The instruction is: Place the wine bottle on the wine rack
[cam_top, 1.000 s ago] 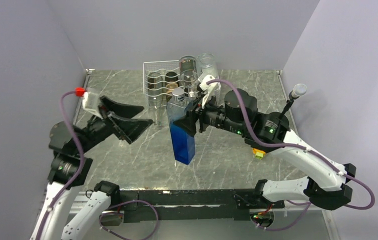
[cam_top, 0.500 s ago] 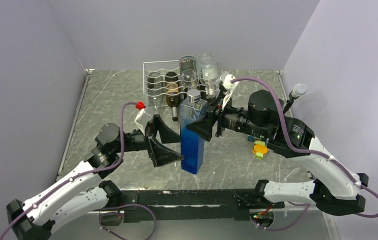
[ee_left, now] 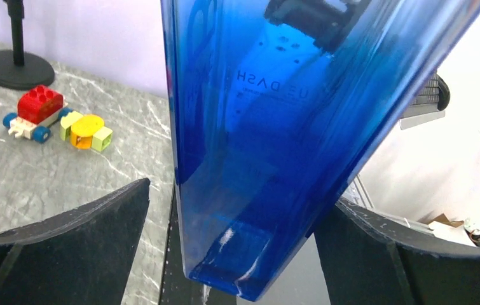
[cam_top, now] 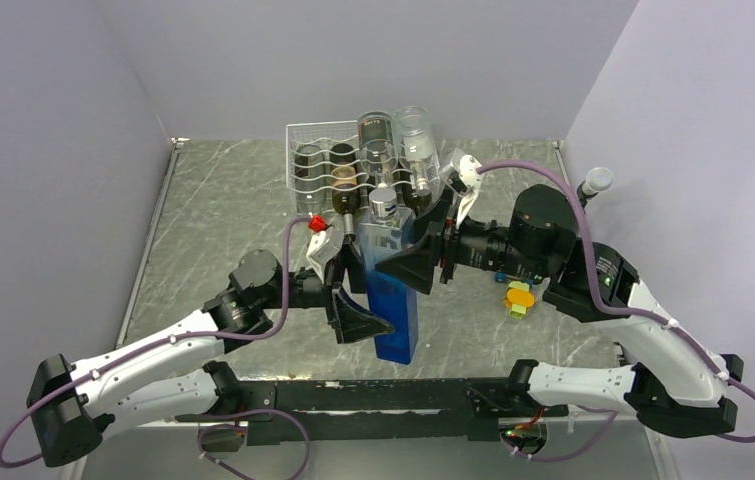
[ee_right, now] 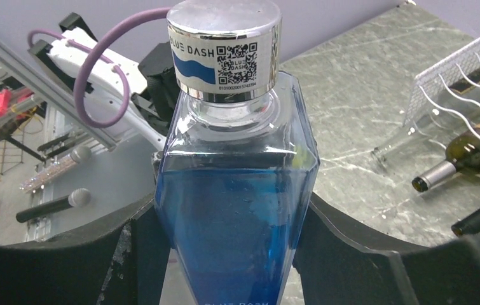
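**Blue bottle clamped in the right gripper, left gripper gaping around its base**

The tall, square blue glass bottle [cam_top: 394, 295] with a mirrored silver cap [ee_right: 224, 47] is hanging nearly upright, leaning a little, between the two arms. The right gripper [cam_top: 421, 250] is pinching it just under the shoulders, its black fingers [ee_right: 351, 254] half spread and pressing flat on opposite faces of the glass. Whether the bottle's foot is touching anything below cannot be told.

The left gripper [cam_top: 358, 292] is reaching in from the other side, lower down than the right one. Its jaws are standing as wide as they go and bracketing the bottom of the blue glass bottle. In the left wrist view one pad [ee_left: 78, 248] is showing a clear gap to the glass, and the other is sitting just beside it; nothing is being gripped.

Beyond the right gripper's fingertips, the white wire wine rack [cam_top: 305, 132] with wavy cradles is sitting at the far side of the grey marbled tabletop [cam_top: 223, 200]. It is already carrying dark wine bottles [cam_top: 345, 192] and clear glass bottles [cam_top: 414, 135]. The blue bottle is sitting out in front of the rack, apart from it.

Behind the right gripper's wrist, a small brick toy car [ee_left: 34, 113] and a yellow-and-green block piece [cam_top: 518, 298] are lying near a black microphone stand [cam_top: 593, 185].
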Robot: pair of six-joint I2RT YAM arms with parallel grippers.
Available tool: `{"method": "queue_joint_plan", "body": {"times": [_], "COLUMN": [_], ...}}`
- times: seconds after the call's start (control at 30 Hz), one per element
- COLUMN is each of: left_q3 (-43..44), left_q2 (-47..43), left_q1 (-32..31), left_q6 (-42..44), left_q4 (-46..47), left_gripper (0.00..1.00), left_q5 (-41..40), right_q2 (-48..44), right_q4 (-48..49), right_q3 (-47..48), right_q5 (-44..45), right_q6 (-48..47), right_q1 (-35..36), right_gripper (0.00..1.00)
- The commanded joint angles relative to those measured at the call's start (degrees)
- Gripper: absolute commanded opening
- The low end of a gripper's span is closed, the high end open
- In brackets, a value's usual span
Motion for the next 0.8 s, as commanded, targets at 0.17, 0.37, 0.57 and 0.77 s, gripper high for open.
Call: {"method": "queue_joint_plan", "body": {"times": [0.17,0.37,0.57,0.77], "left_q3": [-5.68,-5.32,-4.03,-2.77], "left_q2": [-1.75,1.87,3.26,-1.26], "left_q1": [-1.53,-4.55,-6.55,-6.89], "left_q6": [-0.62,-2.68,-2.17,3.34], "left_q4": [19.68,25.94,25.06,14.87], "left_gripper": [0.99,0.99,0.99,0.18], "left_q5": [-0.97,-2.48,-5.56,-11.06], "right_q2": [-8.14,-12.12,-14.12,-17.34], "right_q4": [26.21,40.21,45.75,44.14], "right_q3": [-5.36,-15.16,-19.81,-22.0], "right_q5": [-6.09,-4.33,-5.34,-3.45], "right_q6": [8.72,9.59,9.76,9.44], "right_q1": [0.39,0.41,0.4,0.41], "right_gripper": [0.0,0.0,0.0,0.0]}}
